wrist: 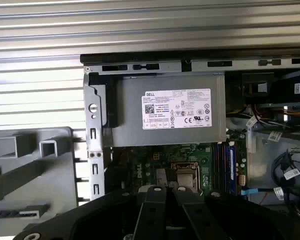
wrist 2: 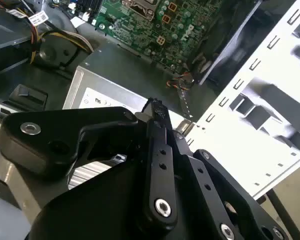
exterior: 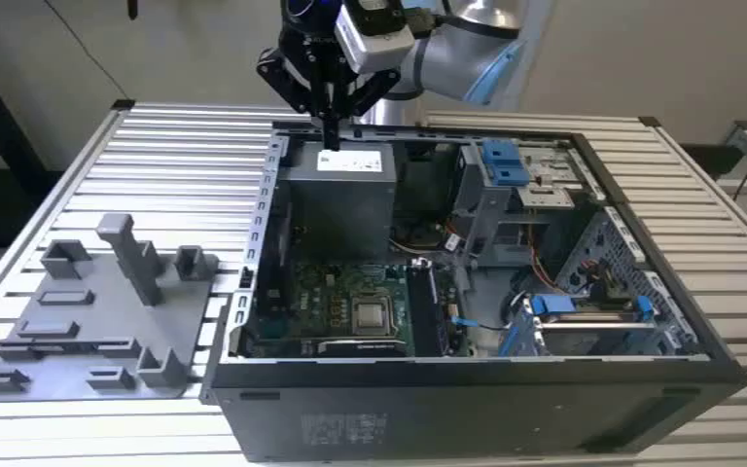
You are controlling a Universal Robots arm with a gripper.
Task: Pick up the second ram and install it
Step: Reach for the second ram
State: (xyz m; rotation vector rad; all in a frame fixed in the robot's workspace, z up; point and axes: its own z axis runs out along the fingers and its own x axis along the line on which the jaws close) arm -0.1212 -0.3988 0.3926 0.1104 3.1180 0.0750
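Observation:
My gripper (exterior: 331, 134) hangs shut above the far edge of the open computer case (exterior: 478, 368), over the grey power supply (exterior: 341, 195). Both wrist views show the black fingers (wrist 2: 160, 150) pressed together, and I see nothing between them. The gripper (wrist: 169, 192) looks down on the labelled power supply (wrist: 165, 110) and the green motherboard (wrist: 155, 162). Dark sticks stand in the memory slots (wrist: 224, 165) beside the processor socket (exterior: 373, 316). I cannot pick out the second ram for certain. A thin dark strip (wrist: 12, 213) lies in a groove of the grey fixture plate (exterior: 88, 321).
The fixture plate with upright blocks lies on the slatted metal table (exterior: 179, 156) at the exterior view's left of the case. Inside the case are a drive cage with blue clips (exterior: 510, 165), loose cables (exterior: 478, 321) and a blue-handled bracket (exterior: 582, 306).

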